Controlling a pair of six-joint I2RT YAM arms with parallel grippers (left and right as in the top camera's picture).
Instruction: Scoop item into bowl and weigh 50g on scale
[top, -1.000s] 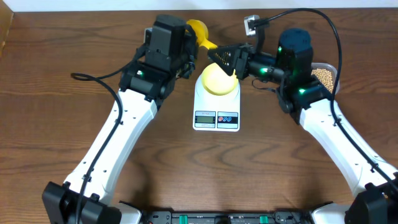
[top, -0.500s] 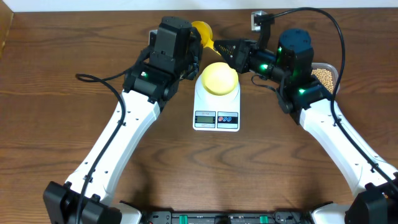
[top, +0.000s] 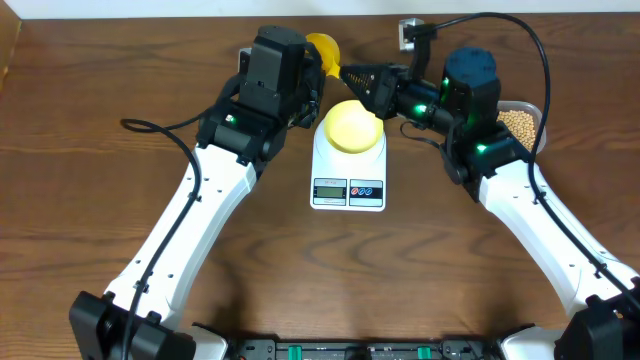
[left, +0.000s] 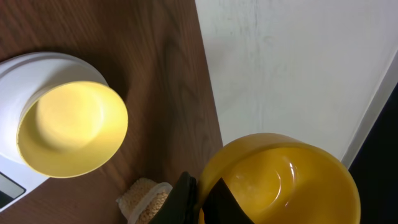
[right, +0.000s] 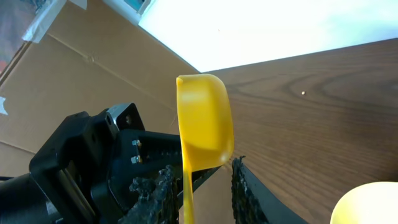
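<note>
Overhead top-down; wrists close, sharing bowl (left: 71, 127), scoop (right: 202, 124).

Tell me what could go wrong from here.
1. The left gripper pinches the empty scoop at its cup, while the right gripper has its jaws astride the handle with a gap showing. If the left lets go early, the scoop may drop.
2. The right gripper hangs well above the bowl on the scale; a careless move down could knock the bowl off.
</note>
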